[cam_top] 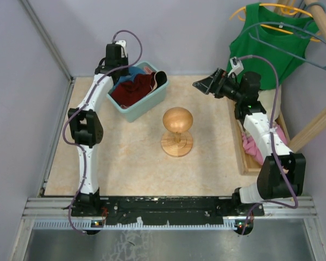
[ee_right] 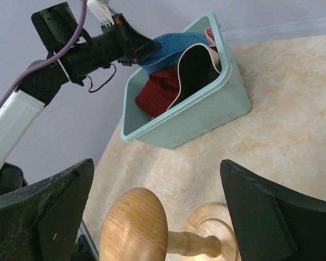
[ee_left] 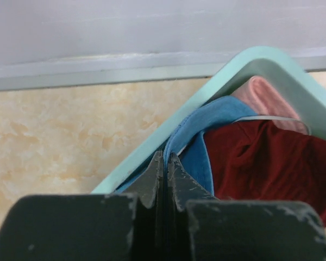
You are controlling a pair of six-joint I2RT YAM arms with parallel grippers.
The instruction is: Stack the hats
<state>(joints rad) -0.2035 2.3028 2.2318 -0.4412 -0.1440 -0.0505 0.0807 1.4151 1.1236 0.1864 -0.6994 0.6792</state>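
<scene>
left claw (ee_left: 164,159) is clamped on the blue hat (ee_left: 217,117) brim at its tips in the basket (ee_left: 271,57), right claw (ee_right: 157,175) spread wide, and i fear that thin bite slips or drags the red hat (ee_left: 261,163) beside it.

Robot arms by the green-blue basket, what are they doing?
The left gripper looks shut on the brim of the soft blue fabric bucket hat, right at the rim of the teal plastic basket. A dark red fabric hat lies in the basket too. The right gripper hangs open above the table, near the round-topped wooden stand, which is bare. No hat is stacked yet.
</scene>
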